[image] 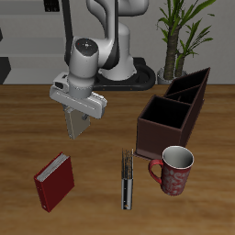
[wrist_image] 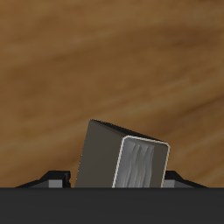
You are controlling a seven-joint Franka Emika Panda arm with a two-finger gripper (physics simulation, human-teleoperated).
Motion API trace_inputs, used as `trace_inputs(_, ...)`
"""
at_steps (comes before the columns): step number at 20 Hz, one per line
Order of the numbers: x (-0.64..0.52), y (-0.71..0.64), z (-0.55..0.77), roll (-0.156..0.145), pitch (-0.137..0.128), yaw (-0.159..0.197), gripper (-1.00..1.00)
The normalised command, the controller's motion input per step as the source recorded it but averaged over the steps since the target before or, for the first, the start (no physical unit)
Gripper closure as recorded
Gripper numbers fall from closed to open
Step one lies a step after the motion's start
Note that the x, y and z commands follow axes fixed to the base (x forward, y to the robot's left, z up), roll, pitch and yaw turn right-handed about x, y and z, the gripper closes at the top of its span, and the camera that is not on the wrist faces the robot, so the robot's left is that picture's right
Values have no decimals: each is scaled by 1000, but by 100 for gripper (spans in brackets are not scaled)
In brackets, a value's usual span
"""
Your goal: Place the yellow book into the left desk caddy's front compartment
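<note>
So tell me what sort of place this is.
Probably a simulated study or office desk: a wooden table carrying a compartmented desk caddy, a red book and a mug, with a potted plant behind. The gripper holds a small book.

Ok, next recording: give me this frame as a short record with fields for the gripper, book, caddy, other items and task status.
gripper: the gripper is shut on the small grey-olive yellow book, lifted above the wooden table
book: held between the fingers, pale page edges showing in the wrist view
caddy: dark maroon open-top left desk caddy; its front compartment holds no book
other items: red book, thin dark book, red patterned mug
status: book not yet placed
</note>
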Motion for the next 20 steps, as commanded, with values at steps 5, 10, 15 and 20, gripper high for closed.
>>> trace_inputs(5,-49,15,4,10,-2,0,100)
trace_inputs(10,-87,71,225,5,-25,4,100)
trace_inputs(15,-127,275,334,-1,-27,16,100)
trace_inputs(20,-215,356,450,-31,-55,5,100)
